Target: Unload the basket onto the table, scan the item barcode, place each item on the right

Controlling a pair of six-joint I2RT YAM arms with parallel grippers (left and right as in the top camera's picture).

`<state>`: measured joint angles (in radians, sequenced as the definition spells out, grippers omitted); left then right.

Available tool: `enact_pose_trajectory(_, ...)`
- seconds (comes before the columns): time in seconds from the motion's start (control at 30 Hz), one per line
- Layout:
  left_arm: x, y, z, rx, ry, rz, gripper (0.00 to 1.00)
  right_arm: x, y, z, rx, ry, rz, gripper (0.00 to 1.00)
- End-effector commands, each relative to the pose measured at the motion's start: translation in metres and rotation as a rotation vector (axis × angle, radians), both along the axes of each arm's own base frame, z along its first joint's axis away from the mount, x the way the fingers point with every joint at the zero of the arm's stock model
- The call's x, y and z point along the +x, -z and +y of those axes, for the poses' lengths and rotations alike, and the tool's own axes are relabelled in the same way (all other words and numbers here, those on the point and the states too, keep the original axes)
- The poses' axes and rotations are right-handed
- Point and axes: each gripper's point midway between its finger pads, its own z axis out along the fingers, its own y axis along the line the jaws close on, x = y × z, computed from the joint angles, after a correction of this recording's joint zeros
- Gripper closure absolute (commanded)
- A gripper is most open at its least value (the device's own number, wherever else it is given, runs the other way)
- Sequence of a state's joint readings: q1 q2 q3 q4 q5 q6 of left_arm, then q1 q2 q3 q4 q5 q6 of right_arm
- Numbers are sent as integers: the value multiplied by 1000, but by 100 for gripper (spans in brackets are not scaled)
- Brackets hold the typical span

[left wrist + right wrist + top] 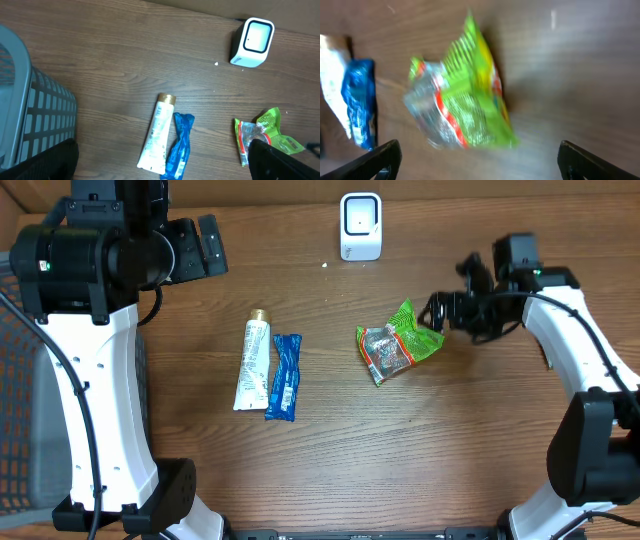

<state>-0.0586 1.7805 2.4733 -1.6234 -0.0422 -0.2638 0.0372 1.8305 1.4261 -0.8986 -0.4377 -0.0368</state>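
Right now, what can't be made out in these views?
1. Barcode on the green snack bag: smeared by motion blur in right wrist view, too small overhead.
2. Print on the white tube and blue packet: too small in both overhead and left wrist views.
3. Gray basket: cut off by the left edge in left wrist view, inside not visible.

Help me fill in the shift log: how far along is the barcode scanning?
Done: no scan can be confirmed. In hand: nothing; the right gripper stands open beside the green bag lying on the table, the left gripper open and far off. Left: the tube and blue packet lie side by side, away from the scanner, probably awaiting their turn.
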Motion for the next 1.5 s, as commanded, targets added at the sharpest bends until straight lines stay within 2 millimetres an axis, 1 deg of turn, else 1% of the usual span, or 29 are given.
enact_pose_trajectory(0.0, 0, 0, 1, 0, -16, -3, 0, 17, -22, 4, -30, -143, -181, 0)
enact_pose_trajectory(0.07, 0, 0, 1, 0, -16, -3, 0, 22, -22, 14, -14, -206, -226, 0)
enact_pose_trajectory(0.17, 0, 0, 1, 0, -16, -3, 0, 25, -14, 23, -4, -241, -234, 0)
enact_pose_trajectory(0.27, 0, 0, 1, 0, -16, -3, 0, 26, 4, 34, 9, -265, -203, 0)
enact_pose_trajectory(0.4, 0, 0, 1, 0, -16, -3, 0, 21, 35, 46, 22, -292, -130, 2)
enact_pose_trajectory(0.5, 0, 0, 1, 0, -16, -3, 0, 15, 59, 48, 24, -298, -64, 5)
enact_pose_trajectory(0.6, 0, 0, 1, 0, -16, -3, 0, 6, 76, 47, 28, -297, 5, 10)
enact_pose_trajectory(0.7, 0, 0, 1, 0, -16, -3, 0, -3, 80, 51, 63, -303, 51, 15)
enact_pose_trajectory(0.77, 0, 0, 1, 0, -16, -3, 0, -9, 79, 56, 102, -310, 67, 20)
enact_pose_trajectory(0.8, 0, 0, 1, 0, -16, -3, 0, -13, 80, 59, 128, -314, 78, 26)
enact_pose_trajectory(0.83, 0, 0, 1, 0, -16, -3, 0, -15, 82, 60, 132, -314, 85, 28)
enact_pose_trajectory(0.97, 0, 0, 1, 0, -16, -3, 0, -20, 89, 61, 135, -318, 94, 30)
enact_pose_trajectory(1.03, 0, 0, 1, 0, -16, -3, 0, -19, 92, 62, 135, -315, 87, 32)
enact_pose_trajectory(1.33, 0, 0, 1, 0, -16, -3, 0, -13, 100, 67, 147, -285, 54, 32)
enact_pose_trajectory(1.4, 0, 0, 1, 0, -16, -3, 0, -13, 100, 71, 146, -294, 47, 37)
enact_pose_trajectory(1.43, 0, 0, 1, 0, -16, -3, 0, -14, 100, 73, 146, -300, 45, 42)
enact_pose_trajectory(1.47, 0, 0, 1, 0, -16, -3, 0, -14, 100, 76, 146, -306, 42, 50)
